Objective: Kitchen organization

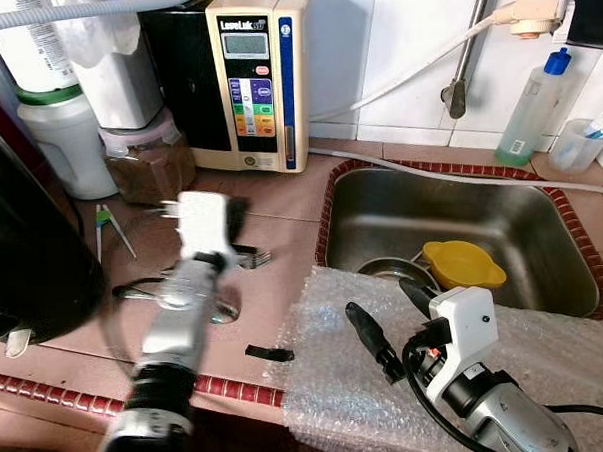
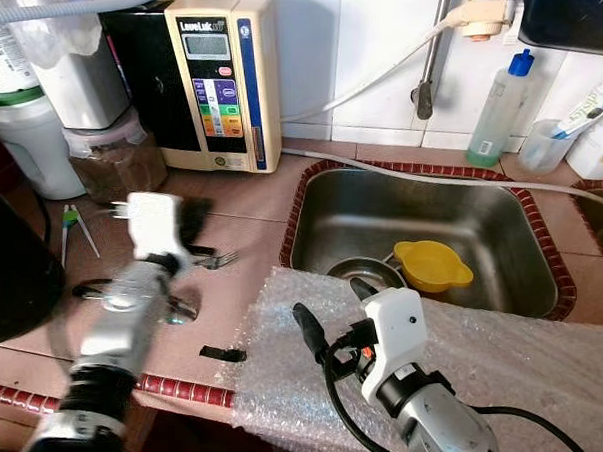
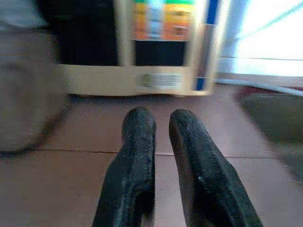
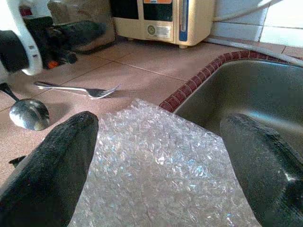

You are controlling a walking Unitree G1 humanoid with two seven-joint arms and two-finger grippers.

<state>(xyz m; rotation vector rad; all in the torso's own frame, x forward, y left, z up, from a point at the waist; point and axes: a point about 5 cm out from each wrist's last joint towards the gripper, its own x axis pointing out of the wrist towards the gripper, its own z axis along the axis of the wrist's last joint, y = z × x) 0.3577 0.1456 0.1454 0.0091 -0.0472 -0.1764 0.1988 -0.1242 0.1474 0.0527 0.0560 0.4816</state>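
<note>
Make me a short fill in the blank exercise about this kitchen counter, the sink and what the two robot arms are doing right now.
1. The yellow bowl sits inside the ____.
2. The right end effector hovers, fingers apart, over a sheet of ____ wrap.
3. A fork and a ____ lie on the counter.
4. The left end effector has its fingers nearly ____.

Missing words: sink; bubble; spoon; closed

A reddish-brown tiled counter [image 1: 280, 202] carries a steel sink [image 1: 482, 228] set into its right half. A fork [image 4: 78, 89] and spoon [image 4: 28, 113] lie on the left tiles, and a sheet of bubble wrap [image 1: 338, 385] covers the near edge. Along the far wall stand a cream water machine [image 1: 260, 78], a white jar [image 1: 67, 136] and a clear bottle [image 1: 531, 106].
</note>
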